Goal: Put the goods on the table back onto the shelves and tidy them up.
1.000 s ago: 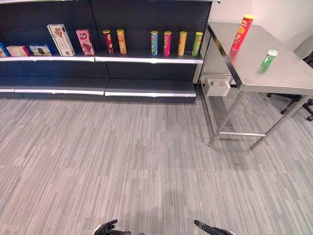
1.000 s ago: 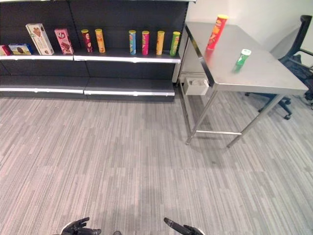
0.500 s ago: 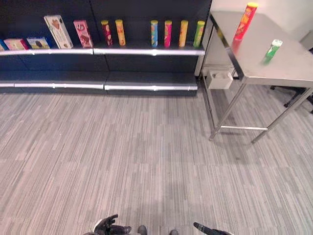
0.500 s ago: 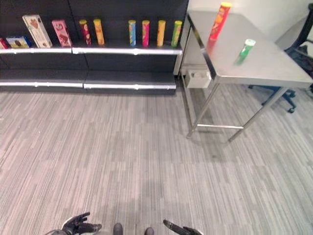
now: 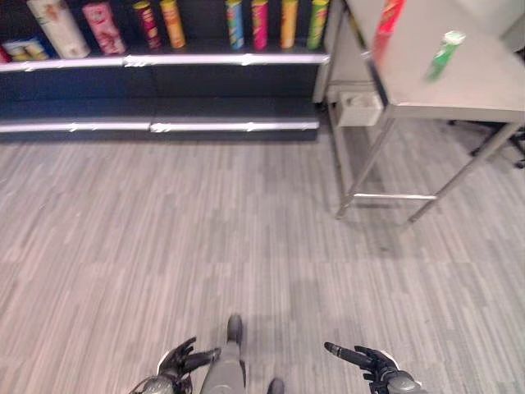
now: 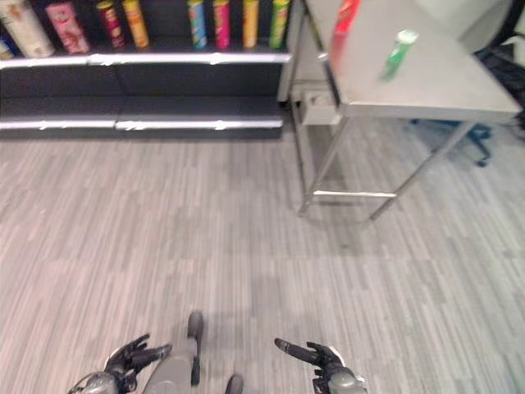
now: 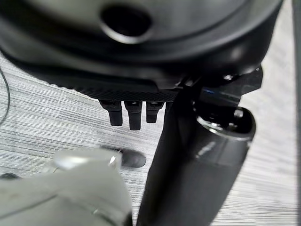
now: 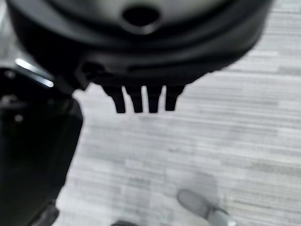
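1. The left hand point(image 5: 176, 363) is seen low over the grey floor point(image 5: 205, 238), fingers loosely spread and nothing held; it is best kept relaxed and clear of the body while the approach is made.
2. The shelves point(image 5: 164, 59) are seen at the far left, carrying boxes and a row of upright tubes point(image 5: 234, 23); room on the shelf beside that row is judged a fitting place for the goods, so the line of tubes should be noted before the table is reached.
3. The right hand point(image 5: 369, 365) is likewise held low over the floor, fingers extended and apart, holding nothing; being on the table's side, it is judged the better hand for the first pick.
4. The steel table point(image 5: 484, 78) stands at the far right, just beside the shelf end; the red tube point(image 5: 387, 20) stands upright near its left edge and the green bottle point(image 5: 444, 51) stands apart from it, further in.
5. Both goods are well out of reach, so the table should be walked up to squarely first, and the tall tube is best gripped around its middle so that it is not tipped.
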You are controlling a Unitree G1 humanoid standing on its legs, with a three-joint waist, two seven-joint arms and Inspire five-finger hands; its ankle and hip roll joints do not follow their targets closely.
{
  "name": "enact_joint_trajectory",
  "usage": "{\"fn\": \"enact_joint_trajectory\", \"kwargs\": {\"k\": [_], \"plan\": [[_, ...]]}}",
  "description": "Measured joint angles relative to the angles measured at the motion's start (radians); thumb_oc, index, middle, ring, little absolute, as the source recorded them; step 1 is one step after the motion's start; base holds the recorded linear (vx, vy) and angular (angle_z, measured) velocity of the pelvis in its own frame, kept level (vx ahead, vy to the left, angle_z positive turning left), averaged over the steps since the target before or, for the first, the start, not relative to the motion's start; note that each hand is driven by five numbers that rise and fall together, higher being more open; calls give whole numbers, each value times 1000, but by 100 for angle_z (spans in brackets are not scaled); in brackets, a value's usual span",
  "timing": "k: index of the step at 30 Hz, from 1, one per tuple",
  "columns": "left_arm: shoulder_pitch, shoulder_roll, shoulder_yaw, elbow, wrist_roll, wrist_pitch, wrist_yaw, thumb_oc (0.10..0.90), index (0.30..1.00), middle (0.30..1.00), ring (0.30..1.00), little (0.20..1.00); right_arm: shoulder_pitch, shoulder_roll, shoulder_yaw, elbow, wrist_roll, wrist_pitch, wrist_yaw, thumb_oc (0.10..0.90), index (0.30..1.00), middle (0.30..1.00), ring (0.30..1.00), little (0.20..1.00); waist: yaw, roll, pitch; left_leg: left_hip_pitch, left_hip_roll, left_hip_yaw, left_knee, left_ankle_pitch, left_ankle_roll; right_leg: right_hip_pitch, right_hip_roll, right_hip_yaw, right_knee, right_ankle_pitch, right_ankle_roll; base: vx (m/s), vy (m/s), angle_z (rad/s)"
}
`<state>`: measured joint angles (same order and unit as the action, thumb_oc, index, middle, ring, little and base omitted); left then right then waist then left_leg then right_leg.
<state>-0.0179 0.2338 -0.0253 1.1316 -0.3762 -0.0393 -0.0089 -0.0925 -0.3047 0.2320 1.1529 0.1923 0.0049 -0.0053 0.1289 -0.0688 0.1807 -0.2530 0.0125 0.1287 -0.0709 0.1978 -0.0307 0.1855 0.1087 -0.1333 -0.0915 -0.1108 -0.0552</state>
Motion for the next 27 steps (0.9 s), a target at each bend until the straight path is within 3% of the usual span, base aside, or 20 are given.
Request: {"fn": "enact_joint_trajectory", "kwargs": {"k": [2,3,5,6,7,8,9,10,11,13,14,16,18,19,22,24,26,27], "plan": [[3,2,1,5,5,0,1,800,900,900,900,900,18,2,14,9,-19,5,4,800,900,900,900,900,5,-12,-2,21,-36,31,-18,35,90,58,4,6,10,-28,45,235,183,-16],[6,20,-3,17,8,4,1,800,900,900,900,900,32,22,25,11,-22,6,2,800,900,900,900,900,17,-41,-3,48,-47,43,-3,36,125,65,-16,-4,67,-57,78,117,143,-31],[12,38,-23,5,24,4,2,800,900,900,900,900,42,30,34,-8,-29,-3,12,800,900,900,900,900,10,-43,-8,112,-45,25,-18,-2,172,-8,-60,-37,310,-106,155,143,260,-14],[10,44,-33,-6,24,3,1,800,900,900,900,900,35,29,33,-19,-30,-6,13,800,900,900,900,900,4,-41,-10,127,-54,25,-17,-25,174,-74,-110,-58,466,-116,178,87,236,3],[2,48,-32,-13,24,3,1,800,900,900,900,900,27,27,34,-33,-31,-4,13,800,900,900,900,900,-14,-33,-5,139,-70,25,-15,-53,183,-158,-159,-64,656,-78,215,192,315,16],[-8,48,-35,-13,24,4,4,800,900,900,900,900,17,24,31,-53,-33,-2,13,800,900,900,900,900,-32,-22,5,158,-74,23,-13,-43,168,-243,-212,-109,866,-20,234,248,195,16],[-5,47,-35,-19,24,2,2,800,900,900,900,900,30,23,20,-71,-35,-1,18,800,900,900,900,900,-38,19,20,214,-78,14,8,-102,186,-308,-314,-203,980,-18,233,280,200,10],[-3,40,-15,-18,23,3,5,800,900,900,900,900,35,27,25,-79,-36,-3,19,800,900,900,900,900,-42,39,23,225,-76,17,46,-157,211,-343,-347,-208,971,-18,232,215,57,-6],[2,44,-41,-20,20,3,19,800,900,900,900,900,43,26,27,-79,-37,-7,24,800,900,900,900,900,-46,56,24,256,-78,26,38,-153,193,-367,-403,-253,955,-32,222,157,0,-7],[8,54,-54,-40,20,3,23,800,900,900,900,900,48,24,29,-79,-41,-6,21,800,900,900,900,900,-51,85,25,293,-77,40,11,-156,183,-401,-435,-294,739,-33,214,186,-54,-5],[5,60,-54,-42,20,2,25,800,900,900,900,900,39,19,26,-79,-43,-7,21,800,900,900,900,900,-57,87,25,304,-73,43,-3,-166,166,-411,-430,-312,597,-26,213,190,-103,-9],[3,75,-53,-42,20,3,33,800,900,900,900,900,35,20,16,-79,-48,-6,21,800,900,900,900,900,-61,66,32,325,-74,55,-9,-176,146,-409,-408,-328,318,32,214,215,-120,-12],[-6,79,-52,-42,20,3,43,800,900,900,900,900,45,21,3,-67,-48,-1,21,800,900,900,900,900,-82,39,33,347,-66,44,-9,-199,110,-414,-351,-246,124,121,248,205,-109,8],[-12,81,-52,-43,20,3,42,800,900,900,900,900,51,22,-9,-66,-48,-1,20,800,900,900,900,900,-97,23,36,356,-65,32,-9,-206,98,-417,-334,-212,70,167,248,175,-105,33],[11,84,-53,-72,21,2,41,800,900,900,900,900,93,29,-10,-32,-50,8,20,800,900,900,900,900,-114,-41,26,413,-65,23,-16,-237,54,-384,-327,-218,49,237,217,176,-127,22],[20,72,-65,-86,24,2,39,800,900,900,900,900,119,29,-22,-28,-51,9,19,800,900,900,900,900,-116,-38,25,439,-27,19,-12,-262,16,-354,-293,-227,44,323,168,170,-160,7],[15,51,-74,-85,25,2,32,800,900,900,900,900,116,24,-24,-27,-52,9,19,800,900,900,900,900,-117,-12,24,437,33,16,13,-278,-17,-314,-230,-256,-2,328,145,140,-175,8],[10,44,-74,-84,25,2,25,800,900,900,900,900,116,24,-24,-27,-53,10,19,800,900,900,900,900,-117,-10,24,425,49,17,43,-281,-24,-309,-215,-266,-2,318,110,120,-205,11]]}}
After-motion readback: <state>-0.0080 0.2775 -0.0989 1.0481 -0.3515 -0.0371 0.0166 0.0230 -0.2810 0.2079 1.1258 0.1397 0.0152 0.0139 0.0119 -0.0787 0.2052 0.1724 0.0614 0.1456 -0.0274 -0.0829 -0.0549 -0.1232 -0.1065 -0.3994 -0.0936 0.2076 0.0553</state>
